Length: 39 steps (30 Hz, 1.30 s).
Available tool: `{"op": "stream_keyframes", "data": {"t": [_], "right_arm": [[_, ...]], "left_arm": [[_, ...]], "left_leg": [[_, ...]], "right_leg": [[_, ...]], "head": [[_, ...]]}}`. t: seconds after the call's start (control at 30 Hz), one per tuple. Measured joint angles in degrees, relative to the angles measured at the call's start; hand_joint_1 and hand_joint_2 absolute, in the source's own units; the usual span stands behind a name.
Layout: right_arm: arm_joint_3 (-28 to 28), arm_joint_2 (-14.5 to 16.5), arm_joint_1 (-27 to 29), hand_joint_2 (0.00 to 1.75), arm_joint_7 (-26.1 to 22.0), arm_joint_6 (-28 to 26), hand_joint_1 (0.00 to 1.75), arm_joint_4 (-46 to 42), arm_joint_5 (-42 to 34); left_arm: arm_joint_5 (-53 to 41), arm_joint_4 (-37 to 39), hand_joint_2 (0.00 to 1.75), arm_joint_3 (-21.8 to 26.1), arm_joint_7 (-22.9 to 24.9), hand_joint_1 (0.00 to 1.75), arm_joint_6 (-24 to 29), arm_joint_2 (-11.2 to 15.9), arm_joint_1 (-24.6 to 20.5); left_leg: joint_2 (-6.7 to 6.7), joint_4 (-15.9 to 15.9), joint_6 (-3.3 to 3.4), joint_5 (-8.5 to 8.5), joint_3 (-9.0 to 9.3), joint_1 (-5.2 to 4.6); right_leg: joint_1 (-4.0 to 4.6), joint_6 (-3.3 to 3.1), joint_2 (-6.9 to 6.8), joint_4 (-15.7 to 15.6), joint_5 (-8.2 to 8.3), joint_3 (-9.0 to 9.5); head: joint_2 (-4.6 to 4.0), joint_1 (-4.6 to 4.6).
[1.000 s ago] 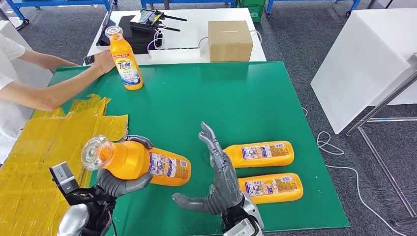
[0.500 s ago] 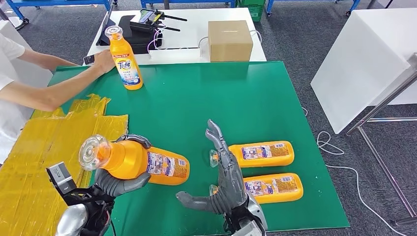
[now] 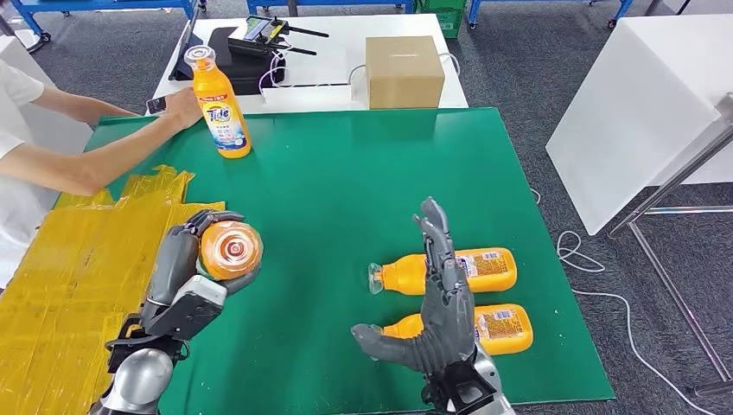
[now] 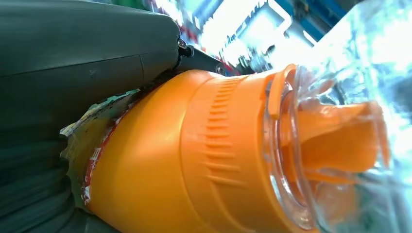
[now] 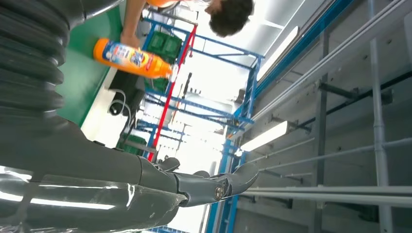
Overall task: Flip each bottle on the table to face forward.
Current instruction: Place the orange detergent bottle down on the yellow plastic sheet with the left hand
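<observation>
Fingers of the right hand (image 3: 443,333) are spread, holding nothing, near the two lying bottles (image 3: 449,271) at right. Left hand (image 3: 192,275) wraps the raised bottle (image 3: 230,249) above the green mat (image 3: 346,173); its curved body could slip if tilted further. Far left, a person's hand (image 3: 181,107) rests beside the upright bottle (image 3: 219,104).

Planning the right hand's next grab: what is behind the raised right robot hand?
Behind the right robot hand lie two orange plastic detergent bottles on the green mat, caps toward the left. The hand covers the nearer bottle's middle and part of its label.
</observation>
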Motion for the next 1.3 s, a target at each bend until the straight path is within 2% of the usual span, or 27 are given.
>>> {"op": "stream_keyframes", "data": {"t": [0.1, 0.2, 0.5, 0.67, 0.87, 0.97, 1.17, 1.3], "right_arm": [[-2.5, 0.0, 0.8, 1.75, 1.7, 0.6, 0.00, -1.5, 0.0], [-4.7, 0.0, 1.6, 1.75, 2.4, 1.4, 0.00, -2.1, -0.3], [-8.4, 0.1, 3.0, 1.75, 2.7, 3.2, 0.00, -3.1, -0.1], [-9.2, 0.3, 2.9, 1.75, 3.4, 4.2, 0.00, -3.1, -0.2], [-9.4, 0.6, 2.3, 1.75, 4.2, 4.8, 0.00, -3.1, -0.4], [-9.4, 0.7, 2.1, 1.75, 4.3, 4.8, 0.00, -3.1, -0.4], [-9.5, 0.8, 1.6, 1.75, 4.7, 4.8, 0.00, -2.8, -0.5], [-9.5, 0.9, 1.5, 1.75, 5.0, 4.8, 0.00, -2.5, -0.5]], "left_arm": [[-16.9, 1.9, 1.75, -0.2, 5.2, 1.75, 1.9, 0.0, -1.8], [-26.8, 4.5, 1.75, -0.9, 8.9, 1.75, 2.0, 0.0, -3.5], [-38.6, 12.4, 1.75, -3.0, 15.3, 1.75, -0.4, 0.6, -8.4], [-48.4, 20.1, 1.75, -3.4, 21.3, 1.75, -2.4, 1.7, -12.8], [-49.7, 34.2, 1.75, -3.6, 24.9, 1.75, -3.0, 3.9, -20.0], [-49.7, 37.8, 1.75, -3.8, 25.8, 1.75, -3.1, 4.5, -21.5], [-49.7, 45.2, 1.75, -6.3, 33.1, 1.75, -5.6, 6.6, -25.2], [-49.7, 51.5, 1.75, -6.3, 33.1, 1.75, -5.3, 7.4, -28.1]], "left_leg": [[0.00, 0.0, 0.00, 0.00, 0.01, -0.01], [0.00, 0.0, 0.00, 0.00, 0.00, -0.02], [0.01, 0.0, 0.00, 0.00, -0.01, -0.01], [0.00, 0.0, 0.00, 0.01, -0.01, -0.01], [0.03, 0.0, -0.03, 0.04, 0.00, 0.01], [0.01, 0.0, -0.03, 0.05, -0.04, 0.02], [0.01, 0.0, -0.03, 0.04, -0.06, 0.00], [-0.03, 0.0, -0.02, 0.04, -0.07, 0.00]], "right_leg": [[0.00, 0.00, 0.00, 0.0, 0.00, 0.00], [0.00, 0.00, 0.00, 0.0, 0.00, 0.00], [0.00, 0.00, 0.00, 0.0, 0.00, -0.02], [0.00, 0.00, 0.00, 0.0, 0.01, -0.01], [0.01, 0.01, 0.01, 0.1, 0.02, -0.01], [0.01, 0.01, 0.00, 0.1, 0.01, -0.02], [-0.01, 0.01, 0.00, 0.1, 0.01, -0.03], [-0.01, 0.01, -0.06, 0.1, 0.01, -0.02]], "head": [[0.00, -0.01], [0.00, 0.00], [0.00, 0.01], [0.00, 0.00], [0.00, -0.02], [0.00, -0.01], [0.00, 0.00], [0.00, -0.01]]}}
